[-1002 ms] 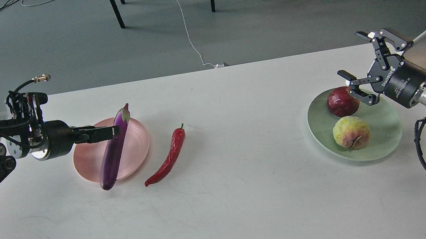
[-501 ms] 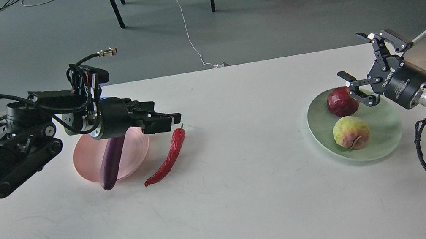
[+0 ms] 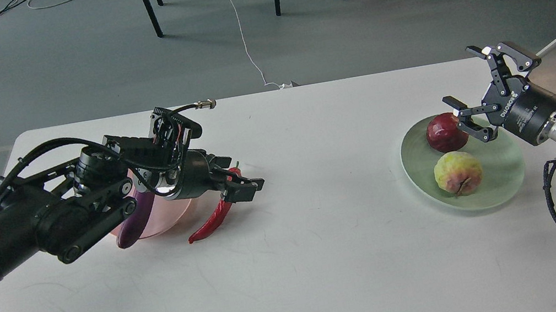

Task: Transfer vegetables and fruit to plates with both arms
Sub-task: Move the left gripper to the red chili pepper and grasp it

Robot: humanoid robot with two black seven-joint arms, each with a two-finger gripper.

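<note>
Left gripper (image 3: pixel 245 186): you can't tell its jaw state; it's over the chili (image 3: pixel 210 223).
Right gripper (image 3: pixel 479 90): "ROBOTIQ", spread wide, empty.
Eggplant (image 3: pixel 128 232): pink plate (image 3: pixel 168 218).
Fruit: green plate (image 3: pixel 502 165).

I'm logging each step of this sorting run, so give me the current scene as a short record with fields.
pink plate: holds the eggplant, whose near end overhangs the rim
chili pepper: on the table, beside the pink plate
green plate: holds the pomegranate and the yellow-green fruit
left gripper: over the chili's stem end; grip cannot be told
right gripper: open, beside the pomegranate
left to do: chili to plate
</note>
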